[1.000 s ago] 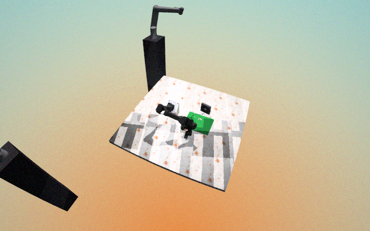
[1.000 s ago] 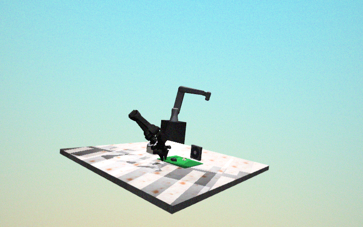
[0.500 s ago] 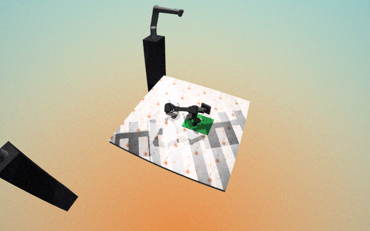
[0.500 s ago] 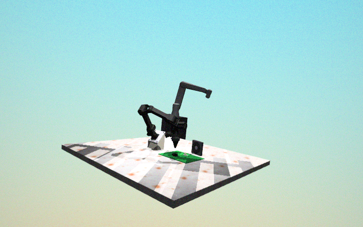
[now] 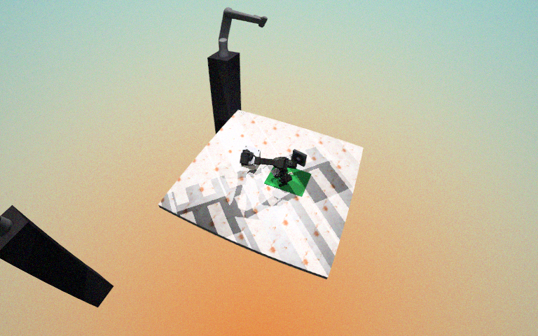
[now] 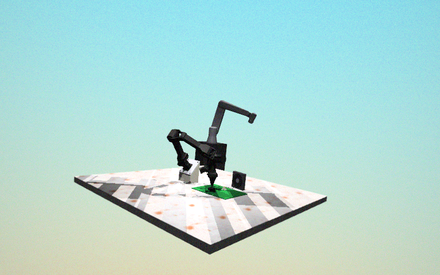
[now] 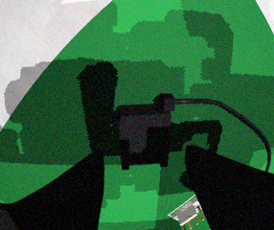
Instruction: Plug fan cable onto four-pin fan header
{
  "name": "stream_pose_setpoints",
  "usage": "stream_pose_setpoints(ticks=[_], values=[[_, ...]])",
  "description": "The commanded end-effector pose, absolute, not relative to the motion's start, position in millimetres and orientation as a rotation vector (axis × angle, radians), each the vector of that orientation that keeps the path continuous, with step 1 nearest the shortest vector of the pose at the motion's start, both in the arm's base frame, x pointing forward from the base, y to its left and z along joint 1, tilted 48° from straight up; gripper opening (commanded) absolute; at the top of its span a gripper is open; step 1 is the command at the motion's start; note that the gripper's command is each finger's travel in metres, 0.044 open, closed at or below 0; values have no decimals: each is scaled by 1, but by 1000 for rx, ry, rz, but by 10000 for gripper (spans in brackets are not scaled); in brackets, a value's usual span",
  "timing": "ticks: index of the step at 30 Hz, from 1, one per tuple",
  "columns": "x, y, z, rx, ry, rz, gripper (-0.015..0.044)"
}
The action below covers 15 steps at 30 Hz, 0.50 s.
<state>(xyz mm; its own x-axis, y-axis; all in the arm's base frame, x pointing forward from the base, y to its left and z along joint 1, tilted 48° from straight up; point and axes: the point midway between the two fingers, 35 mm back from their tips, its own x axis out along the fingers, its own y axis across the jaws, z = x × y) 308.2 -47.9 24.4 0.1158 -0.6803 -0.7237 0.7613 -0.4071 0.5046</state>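
The green board [image 5: 299, 184] [image 6: 231, 194] [image 7: 194, 0] lies on the table. The black plug [image 7: 143, 133] lies on the board, and its thin cable [image 7: 239, 115] curves away to the right. The small pale four-pin header [image 7: 189, 211] sits near the board's edge. My gripper [image 5: 282, 180] [image 6: 212, 187] [image 7: 145, 156] points straight down, low over the board. Its fingers stand half open on either side of the plug. I cannot see them pressing on it. The black fan [image 5: 299, 157] [image 6: 239, 180] stands upright just behind the board.
The arm's white base block [image 5: 253, 150] [image 6: 189, 172] stands left of the board. A black camera post [image 5: 224, 89] [image 6: 220, 153] rises behind the table's back edge. Another dark post [image 5: 47, 260] is at the lower left, off the table.
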Motion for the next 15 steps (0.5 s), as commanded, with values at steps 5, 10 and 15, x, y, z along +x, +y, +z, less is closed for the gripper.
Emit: stream_pose_setpoints(ticks=[5,10,15], values=[[307,-59,14,1205,97,-1581,210],[307,-65,8,1205,97,-1581,210],[307,-71,3,1204,96,-1581,210]])
